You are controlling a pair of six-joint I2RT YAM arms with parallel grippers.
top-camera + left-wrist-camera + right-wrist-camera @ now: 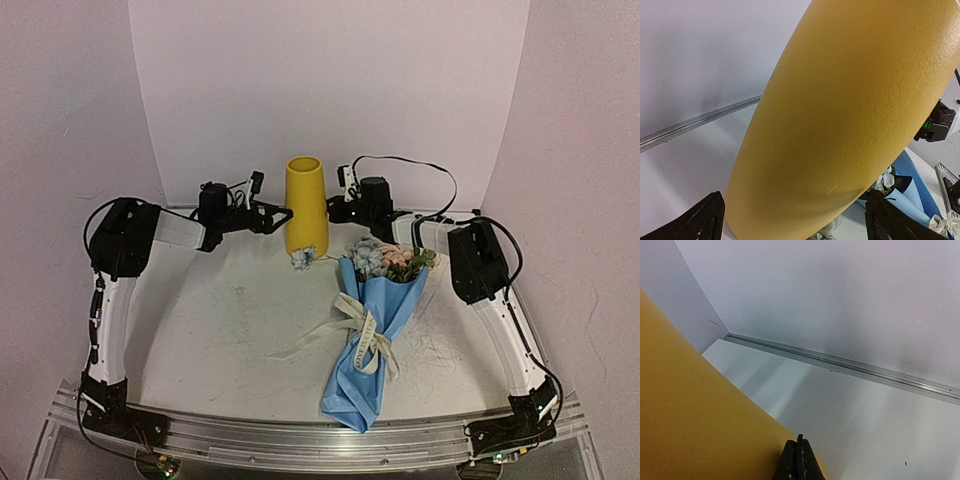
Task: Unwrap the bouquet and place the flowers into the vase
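Nearest the arm bases, the bouquet of pale blue and peach flowers in a light blue paper cone with a cream ribbon (372,330) lies on the white table (230,320). Its blooms point at the tall yellow vase (306,205) standing behind. The left gripper (284,214) has the vase between widely spread fingers, plain only in its wrist view. The right gripper (798,450), pressed closed, sits just beside the vase's other wall.

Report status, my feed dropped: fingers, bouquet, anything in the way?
Left fingers open either side of vase. Right fingers shut beside vase. Bouquet wrapped, ribbon tied, lying on table. Loose blue bloom at vase foot.
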